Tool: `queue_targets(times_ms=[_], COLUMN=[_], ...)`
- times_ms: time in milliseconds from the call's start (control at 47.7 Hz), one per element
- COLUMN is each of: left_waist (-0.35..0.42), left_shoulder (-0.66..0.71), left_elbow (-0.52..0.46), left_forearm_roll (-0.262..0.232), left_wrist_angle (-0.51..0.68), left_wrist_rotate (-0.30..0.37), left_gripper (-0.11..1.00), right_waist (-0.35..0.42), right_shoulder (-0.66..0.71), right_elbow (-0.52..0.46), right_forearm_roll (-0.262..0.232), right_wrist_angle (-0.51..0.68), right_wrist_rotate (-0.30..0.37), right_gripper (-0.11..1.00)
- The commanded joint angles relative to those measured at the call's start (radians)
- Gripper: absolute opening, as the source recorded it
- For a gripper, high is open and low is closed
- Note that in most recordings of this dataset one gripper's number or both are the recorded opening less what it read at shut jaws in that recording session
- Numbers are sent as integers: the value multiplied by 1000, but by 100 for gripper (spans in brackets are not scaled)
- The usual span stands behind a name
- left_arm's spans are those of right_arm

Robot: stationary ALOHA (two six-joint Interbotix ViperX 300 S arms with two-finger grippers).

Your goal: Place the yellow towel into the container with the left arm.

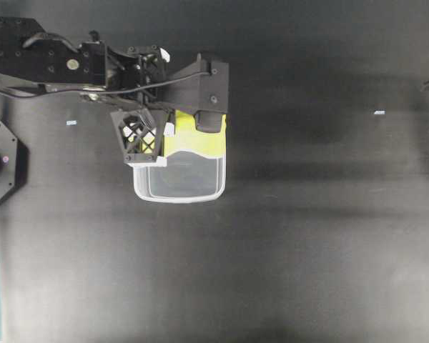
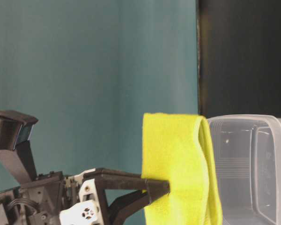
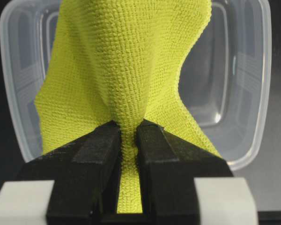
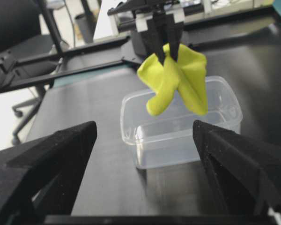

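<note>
The yellow towel hangs bunched from my left gripper, whose jaws are shut on a pinched fold of it. The overhead view has the towel hanging in the air above the far part of the container, with the left gripper above it. The clear container stands upright on the black table, and the towel dangles over its far half with its lower tips near the rim. My right gripper is open, holds nothing and faces the tub from well back.
Small white tape marks lie on the black table. A black fixture sits at the left edge. A teal backdrop stands behind the left arm.
</note>
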Motion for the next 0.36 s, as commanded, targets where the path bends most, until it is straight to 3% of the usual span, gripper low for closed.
queue_targets(times_ms=[0, 105, 335], left_waist=[-3, -3, -2], left_shoulder=[2, 15, 23], left_elbow=[-2, 3, 0], left_forearm_roll=[2, 3, 3], left_wrist_angle=[-20, -23, -26], left_wrist_rotate=[0, -6, -15], left_gripper=[7, 13, 79], right_waist=[-2, -2, -2], right_shoulder=[9, 11, 11], right_elbow=[-6, -3, -3], right_forearm_roll=[-2, -2, 0], right_wrist_angle=[-5, -5, -5], right_wrist_rotate=[2, 2, 2], right_gripper=[80, 80, 80])
